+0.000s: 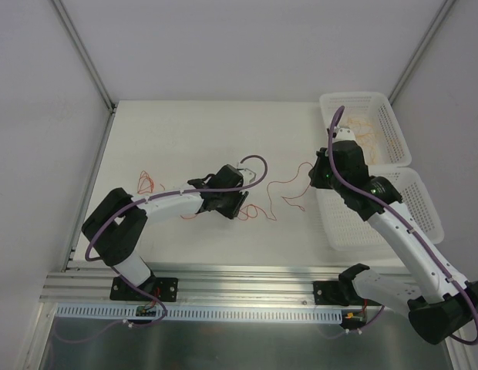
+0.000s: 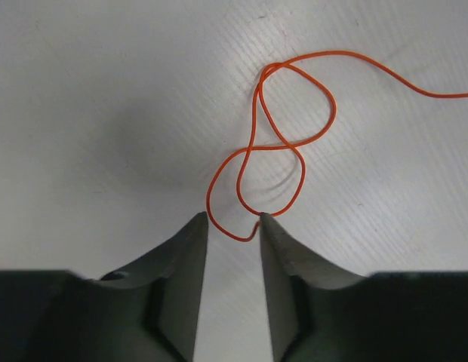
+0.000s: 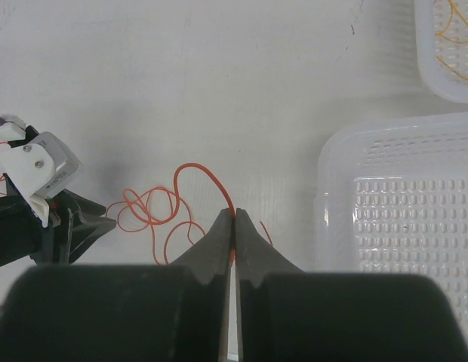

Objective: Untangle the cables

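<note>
At the far left of the white table [image 1: 185, 131], a small part of the red cable [image 1: 146, 183] lies curled right beside the left forearm, its strand running toward the arm. Toward the middle, the left gripper [image 1: 243, 206] is low over the tabletop at a knot of the red-orange cable [image 1: 256, 210]. In its wrist view the jaws stand at a narrow gap, not pressed together. The lowest bend of the cable's figure-eight loops [image 2: 275, 143] dips between the two fingertips [image 2: 198, 226], and the cable touches or nearly touches the right-hand tip. The loops lie flat on the table just beyond the tips, with one strand running off to the right edge of that view.

From the knot a thin strand wanders rightward across the table and rises to the right gripper [image 3: 234, 217]. That gripper's jaws are pinched closed on this cable, which arcs up out of the fingertips. Just right of this gripper sits the near basket [image 1: 355, 223], white plastic mesh. Beyond it and touching it is the far basket [image 1: 355, 97], which holds pale yellow cables [image 1: 370, 135] in a loose heap.
</note>
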{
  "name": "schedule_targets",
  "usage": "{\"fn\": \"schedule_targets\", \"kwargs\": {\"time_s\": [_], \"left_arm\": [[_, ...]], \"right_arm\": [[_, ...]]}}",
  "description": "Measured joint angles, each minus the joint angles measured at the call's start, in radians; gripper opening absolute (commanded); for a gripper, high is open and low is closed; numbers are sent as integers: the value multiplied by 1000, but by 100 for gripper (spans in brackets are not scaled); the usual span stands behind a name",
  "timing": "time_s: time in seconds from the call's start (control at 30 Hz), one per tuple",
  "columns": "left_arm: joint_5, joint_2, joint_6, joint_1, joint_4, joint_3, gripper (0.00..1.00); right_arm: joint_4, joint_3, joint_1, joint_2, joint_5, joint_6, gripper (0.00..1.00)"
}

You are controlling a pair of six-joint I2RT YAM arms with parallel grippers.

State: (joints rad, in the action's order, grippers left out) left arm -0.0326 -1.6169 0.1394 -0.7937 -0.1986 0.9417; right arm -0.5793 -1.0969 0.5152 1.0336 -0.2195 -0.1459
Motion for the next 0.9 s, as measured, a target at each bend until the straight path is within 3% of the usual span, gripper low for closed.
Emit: {"fn": "schedule_targets", "kwargs": {"time_s": [0.07,0.1,0.13,0.43,0.7,0.9], "left_arm": [[9,-4,-2,-5,8,7,16],[10,-4,-5,-6,9,9,3],[12,-4,-4,-6,10,10,0],[94,46,0,18,2,6,0],[95,224,44,235,-30,-9,0],[70,276,62,308,-65,-10,0]], "right_arm": [[0,0,-3,1,3,0,1],[0,0,-6,2,5,0,1],[0,0,-9,2,8,0,1],[-10,0,-77,-4,10,25,1],[-62,-17,-204,-59,-12,80,1],[-72,-47,-236,-82,-5,103,1]]}}
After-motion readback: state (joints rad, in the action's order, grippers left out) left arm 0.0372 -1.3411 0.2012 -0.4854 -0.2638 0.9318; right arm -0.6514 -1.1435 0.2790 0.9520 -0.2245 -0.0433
